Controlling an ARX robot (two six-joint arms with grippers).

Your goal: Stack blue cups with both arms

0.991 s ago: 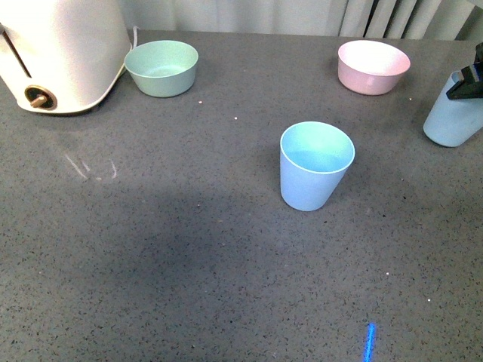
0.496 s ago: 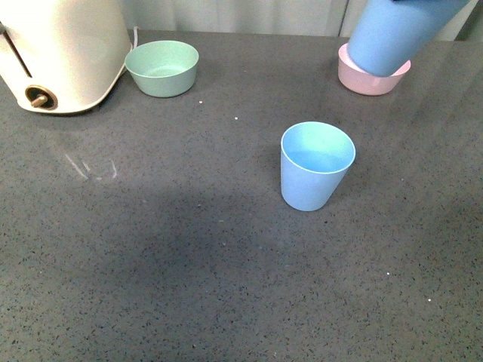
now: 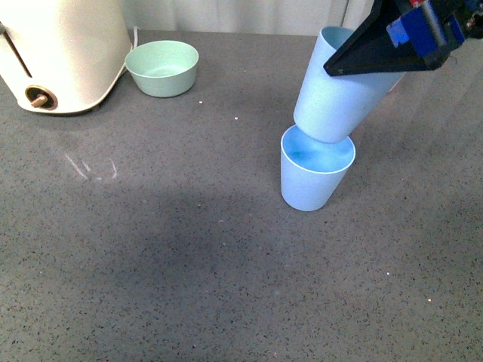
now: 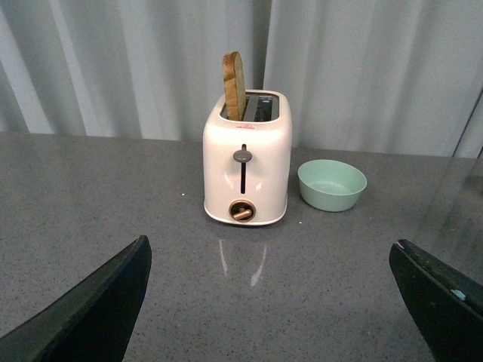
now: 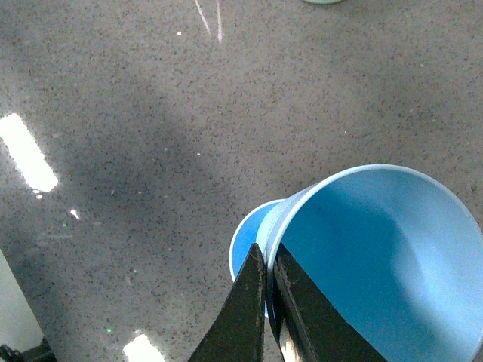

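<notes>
Cups are not yet nested: one cup (image 3: 306, 185) stands upright on the tabletop (image 3: 151, 264), about midway between near and far edges and somewhat toward the right edge. The held cup (image 3: 332, 105) hangs tilted right over it, base at the standing cup's mouth; whether it has gone in or only touches the rim I cannot tell. Left to do, I judge: straighten, lower it fully, release. The right tool (image 5: 268, 264) pinches the held cup's rim, one finger inside the wall and one outside, coming from the right edge's side. The left tool (image 4: 269, 245) is wide and empty, well apart from both cups, facing the toaster (image 4: 245, 170) and green bowl (image 4: 332, 185) toward the far left corner
</notes>
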